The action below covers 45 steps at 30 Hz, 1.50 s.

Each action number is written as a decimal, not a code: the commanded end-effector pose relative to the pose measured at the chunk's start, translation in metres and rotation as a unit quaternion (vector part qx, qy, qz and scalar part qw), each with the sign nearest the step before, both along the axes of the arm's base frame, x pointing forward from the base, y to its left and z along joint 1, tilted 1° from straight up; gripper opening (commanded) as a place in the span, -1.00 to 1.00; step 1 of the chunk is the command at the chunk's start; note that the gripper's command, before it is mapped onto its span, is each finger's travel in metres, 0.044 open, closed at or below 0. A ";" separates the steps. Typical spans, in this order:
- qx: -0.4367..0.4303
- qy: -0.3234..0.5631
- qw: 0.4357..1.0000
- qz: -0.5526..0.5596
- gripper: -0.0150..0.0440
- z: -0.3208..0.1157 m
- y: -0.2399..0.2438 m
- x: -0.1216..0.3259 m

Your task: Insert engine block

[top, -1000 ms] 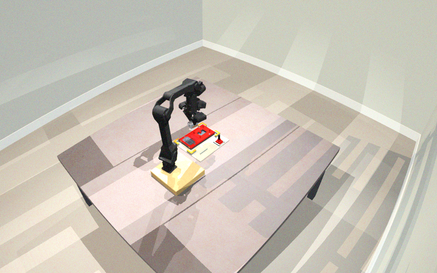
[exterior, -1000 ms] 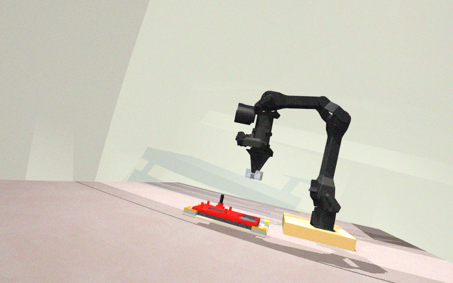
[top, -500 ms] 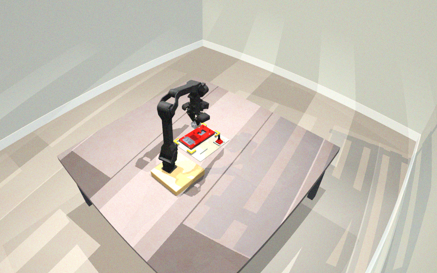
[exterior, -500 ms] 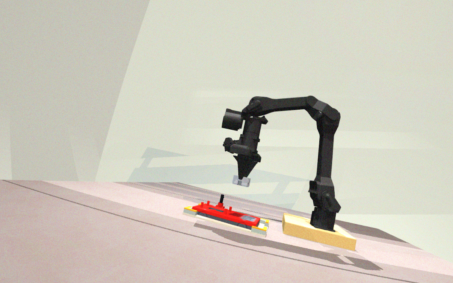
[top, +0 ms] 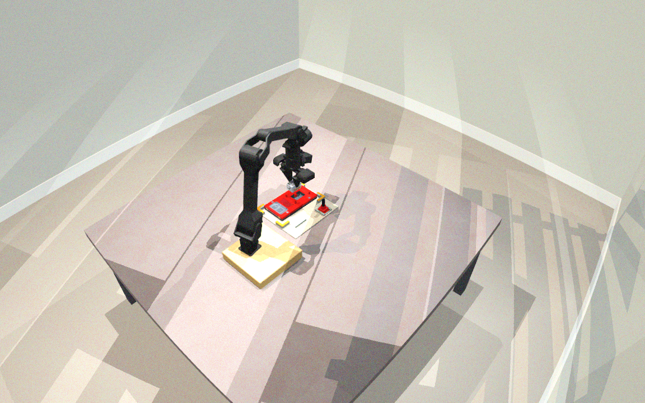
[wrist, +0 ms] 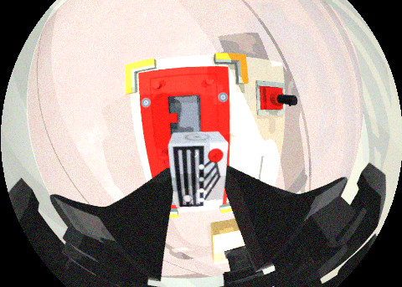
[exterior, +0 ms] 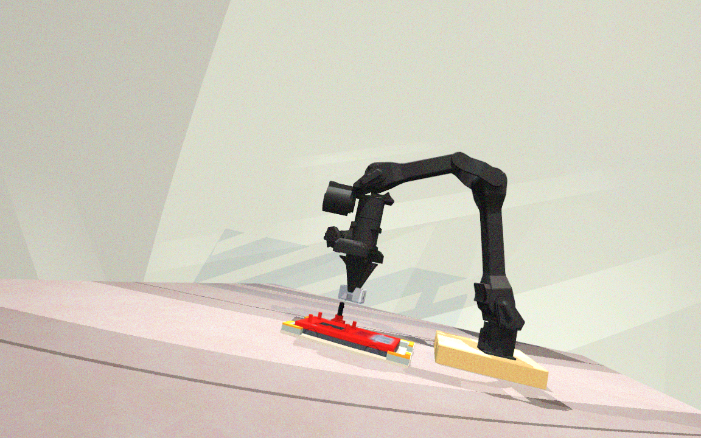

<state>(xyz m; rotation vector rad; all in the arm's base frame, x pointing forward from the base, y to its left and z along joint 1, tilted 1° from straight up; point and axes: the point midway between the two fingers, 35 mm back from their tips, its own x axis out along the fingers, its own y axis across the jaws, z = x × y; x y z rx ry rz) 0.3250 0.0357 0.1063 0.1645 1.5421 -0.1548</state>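
Note:
My gripper (top: 293,184) (exterior: 351,291) (wrist: 198,172) is shut on the engine block (top: 292,187) (exterior: 361,296) (wrist: 213,138), a light grey box with black stripes and a red disc. It holds the block in the air above the red car body (top: 276,201) (exterior: 364,333) (wrist: 156,132). In the wrist view the car body's rectangular opening (wrist: 189,111) shows just beyond the block, which covers its near end. A red rib (wrist: 173,117) juts into the opening from its left side. The block's slot cannot be made out.
Yellow-topped corner brackets (top: 282,223) (exterior: 398,355) (wrist: 140,65) hold the car body on a pale board (top: 297,231) (wrist: 270,128). A red base with an upright black handle (top: 323,205) (exterior: 340,309) (wrist: 287,99) stands beside the car body. The arm stands on a wooden block (top: 260,275) (exterior: 489,370).

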 end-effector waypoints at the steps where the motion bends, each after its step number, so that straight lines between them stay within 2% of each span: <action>1: -0.001 0.000 1.000 0.006 -0.49 -0.009 0.000 0.008; 13: -0.001 -0.001 1.000 0.021 -0.49 -0.036 0.002 0.029; 19: -0.001 -0.001 1.000 0.024 0.04 -0.035 0.003 0.029; 45: -0.001 -0.001 1.000 0.013 0.05 -0.036 0.004 0.030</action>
